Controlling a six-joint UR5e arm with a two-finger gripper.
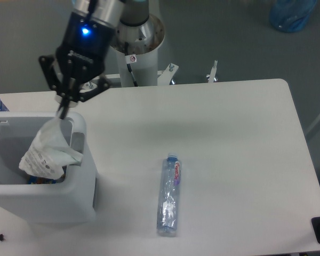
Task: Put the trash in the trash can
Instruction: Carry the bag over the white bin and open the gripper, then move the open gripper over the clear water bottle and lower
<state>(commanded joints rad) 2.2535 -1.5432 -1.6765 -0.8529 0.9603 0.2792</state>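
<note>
Pinched shut in the two-finger gripper (62, 111): a crumpled clear plastic piece (47, 152), hanging straight below the fingertips, above the white boxy trash can's opening. Well off down-right, flat on the table: the slim see-through bottle (169, 194), long axis near-far.

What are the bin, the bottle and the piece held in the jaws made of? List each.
White boxy bin: likely matte moulded plastic, with thick rounded walls.
Slim clear bottle: thin glossy plastic, see-through and dented.
Crumpled translucent piece: apparently thin plastic film, creased and limp.
</note>
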